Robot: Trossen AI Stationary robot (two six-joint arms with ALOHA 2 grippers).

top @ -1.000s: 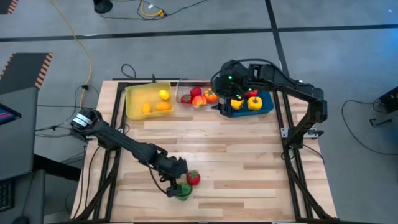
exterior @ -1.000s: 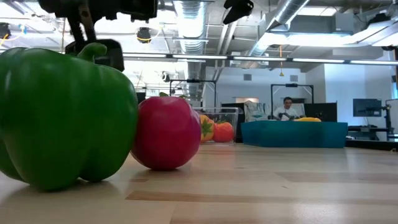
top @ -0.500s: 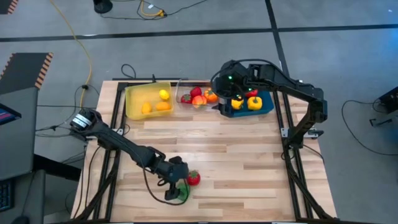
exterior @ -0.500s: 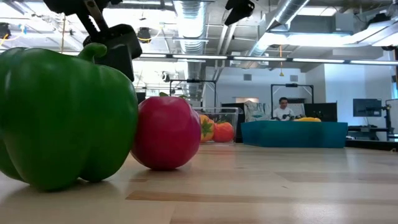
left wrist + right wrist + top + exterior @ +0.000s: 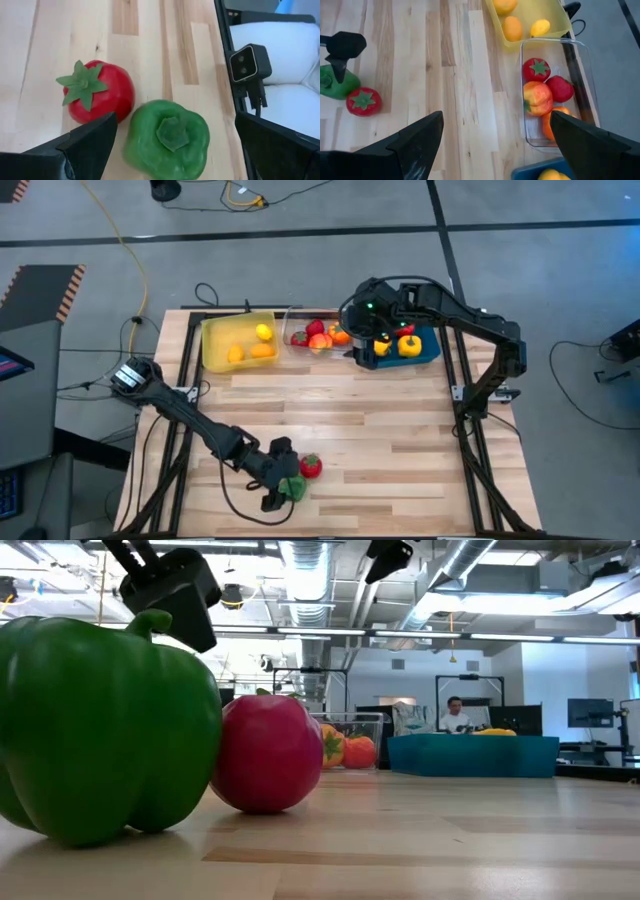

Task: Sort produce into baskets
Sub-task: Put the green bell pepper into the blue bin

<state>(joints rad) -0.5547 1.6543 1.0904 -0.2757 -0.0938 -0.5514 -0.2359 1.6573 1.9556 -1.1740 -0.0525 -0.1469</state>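
A green pepper [image 5: 167, 132] and a red green-topped tomato [image 5: 97, 92] stand side by side on the table near its near edge; they also show in the high view, the pepper [image 5: 295, 489] and the tomato [image 5: 311, 466]. My left gripper [image 5: 175, 122] is open above the pepper, one finger on each side of it and clear of it. My right gripper [image 5: 374, 345] is open and empty above the left end of the blue basket [image 5: 432, 352]. The yellow basket [image 5: 212, 338] holds lemons and orange citrus. The clear basket [image 5: 580, 55] holds red and orange fruit.
The three baskets stand in a row along the table's far edge. Bare wood lies between them and the two fruits. A small camera [image 5: 247, 62] sits at the table's near edge beside the pepper. A person [image 5: 460, 715] shows far off in the room.
My left gripper has moved toward the table's near edge and now stands over the green pepper. The pepper and the tomato have kept their places.
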